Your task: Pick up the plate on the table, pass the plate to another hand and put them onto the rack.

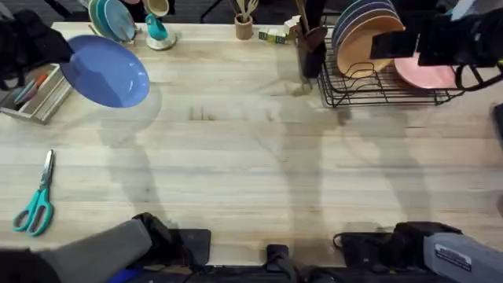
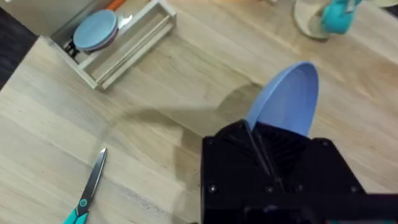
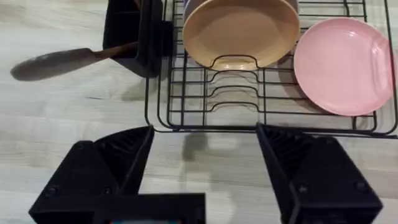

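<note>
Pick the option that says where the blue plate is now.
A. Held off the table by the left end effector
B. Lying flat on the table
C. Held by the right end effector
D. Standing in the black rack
A: the left end effector is shut on the blue plate's rim, and the plate hangs tilted above the table.

Place: robot lab staged as kitchen
Evidence: arm bases at table (image 1: 236, 149) edge; rack (image 1: 385, 82), scissors (image 1: 35, 206) on it
</note>
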Robot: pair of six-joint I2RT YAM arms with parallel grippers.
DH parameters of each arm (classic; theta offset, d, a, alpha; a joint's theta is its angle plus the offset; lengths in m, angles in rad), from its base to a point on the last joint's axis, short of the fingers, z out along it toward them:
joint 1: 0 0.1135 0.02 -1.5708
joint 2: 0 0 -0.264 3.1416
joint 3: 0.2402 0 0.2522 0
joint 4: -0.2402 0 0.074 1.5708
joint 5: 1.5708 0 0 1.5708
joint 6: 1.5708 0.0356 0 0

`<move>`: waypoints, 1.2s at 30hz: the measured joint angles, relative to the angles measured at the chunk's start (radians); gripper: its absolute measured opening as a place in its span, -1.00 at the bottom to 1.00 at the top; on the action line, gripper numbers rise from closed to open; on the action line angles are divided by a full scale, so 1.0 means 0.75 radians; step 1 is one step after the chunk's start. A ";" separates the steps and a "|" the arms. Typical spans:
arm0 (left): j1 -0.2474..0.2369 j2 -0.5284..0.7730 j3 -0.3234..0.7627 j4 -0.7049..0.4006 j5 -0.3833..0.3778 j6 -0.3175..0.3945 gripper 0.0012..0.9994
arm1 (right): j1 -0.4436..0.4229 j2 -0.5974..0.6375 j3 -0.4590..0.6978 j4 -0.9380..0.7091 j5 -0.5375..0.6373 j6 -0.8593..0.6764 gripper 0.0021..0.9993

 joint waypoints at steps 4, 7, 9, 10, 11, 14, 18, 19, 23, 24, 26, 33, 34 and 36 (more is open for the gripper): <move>0.000 -0.100 0.000 -0.020 0.058 -0.002 -0.92 | 0.000 0.000 0.000 0.000 0.000 0.000 0.99; 0.000 -0.158 0.000 -0.038 0.100 -0.013 -0.92 | 0.000 0.000 0.000 0.000 0.000 0.000 0.99; -0.011 -0.221 0.000 -0.071 0.166 -0.020 -0.92 | 0.000 0.000 0.000 0.000 -0.054 0.001 0.99; -0.020 -0.229 0.000 -0.078 0.174 -0.021 -0.92 | 0.000 0.000 0.000 0.001 -0.081 0.000 0.99; -0.030 -0.235 0.000 -0.081 0.181 -0.022 -0.92 | 0.000 0.000 0.000 0.003 -0.113 0.001 0.99; -0.082 -0.245 0.000 -0.106 0.199 -0.025 -0.92 | 0.000 0.000 0.000 0.006 -0.218 0.001 0.99; -0.164 -0.245 0.000 -0.145 0.206 -0.026 -0.92 | 0.001 0.000 0.011 0.004 -0.346 0.038 0.99; -0.188 -0.245 0.000 -0.150 0.208 -0.026 -0.92 | 0.001 0.000 0.019 0.004 -0.366 0.052 0.99; -0.268 -0.245 0.000 -0.157 0.210 -0.026 -0.92 | 0.029 0.000 0.067 0.006 -0.405 0.088 0.99; -0.284 -0.245 0.000 -0.162 0.210 -0.026 -0.92 | 0.045 -0.001 0.081 0.005 -0.411 0.093 0.99; -0.314 -0.245 0.000 -0.181 0.210 -0.026 -0.92 | 0.093 -0.001 0.111 0.011 -0.420 0.101 0.99; -0.394 -0.245 0.000 -0.224 0.217 -0.026 -0.92 | 0.360 -0.021 0.138 0.164 -0.434 0.129 0.99; -0.401 -0.245 0.000 -0.225 0.219 -0.026 -0.92 | 0.392 -0.020 0.138 0.185 -0.435 0.131 0.99; -0.413 -0.245 0.000 -0.226 0.222 -0.026 -0.92 | 0.462 -0.020 0.138 0.228 -0.442 0.133 0.99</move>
